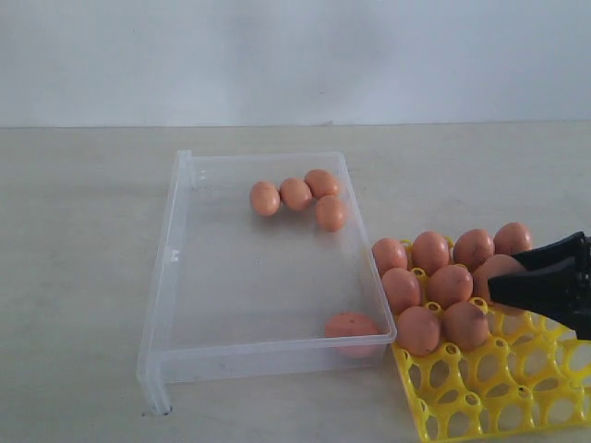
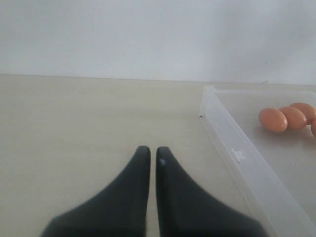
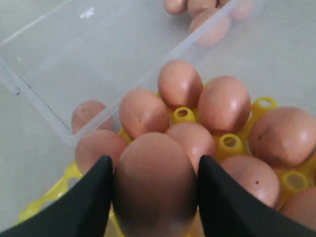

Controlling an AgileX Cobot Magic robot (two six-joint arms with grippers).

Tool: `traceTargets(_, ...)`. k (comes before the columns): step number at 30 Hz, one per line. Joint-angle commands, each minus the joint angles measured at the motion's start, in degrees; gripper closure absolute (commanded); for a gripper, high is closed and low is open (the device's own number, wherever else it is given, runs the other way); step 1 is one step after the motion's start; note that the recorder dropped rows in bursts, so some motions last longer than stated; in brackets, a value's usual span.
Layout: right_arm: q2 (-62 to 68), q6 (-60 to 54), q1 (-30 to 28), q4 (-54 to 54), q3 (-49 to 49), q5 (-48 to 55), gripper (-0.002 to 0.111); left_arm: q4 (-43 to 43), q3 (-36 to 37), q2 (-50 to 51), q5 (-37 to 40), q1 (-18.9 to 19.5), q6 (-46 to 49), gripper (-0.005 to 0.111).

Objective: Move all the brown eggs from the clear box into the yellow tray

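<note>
The clear box holds several brown eggs bunched at its far side and one more egg in the near right corner. Beside it on the right, the yellow tray carries several eggs in its cups nearest the box. My right gripper is shut on a brown egg just above the tray's filled cups, one black finger on each side. My left gripper is shut and empty over bare table beside the box's rim. It does not show in the exterior view.
The tray's near cups are bare yellow lattice. Pale tabletop surrounds the box and tray, with a white wall behind. The box's middle floor has nothing on it.
</note>
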Motion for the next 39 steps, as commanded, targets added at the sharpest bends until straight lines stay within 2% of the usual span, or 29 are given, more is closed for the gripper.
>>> traceTargets(1,-0.37,0.37,-0.48,0.27,0.65,1.75,0.108,-0.14,0.15,-0.12,-0.47,0.19,0.13,0.103)
traceTargets(5,-0.37,0.9,-0.48,0.27,0.75,8.14,0.108,-0.14,0.15,-0.12,-0.47,0.19,0.13,0.103)
traceTargets(8,-0.37,0.9,-0.48,0.27,0.75,9.04,0.108,-0.14,0.15,-0.12,-0.47,0.19,0.13,0.103)
traceTargets(39,5.47,2.46,-0.38,2.28,0.75,3.63,0.108,-0.14,0.15,-0.12,-0.47,0.19,0.13,0.103)
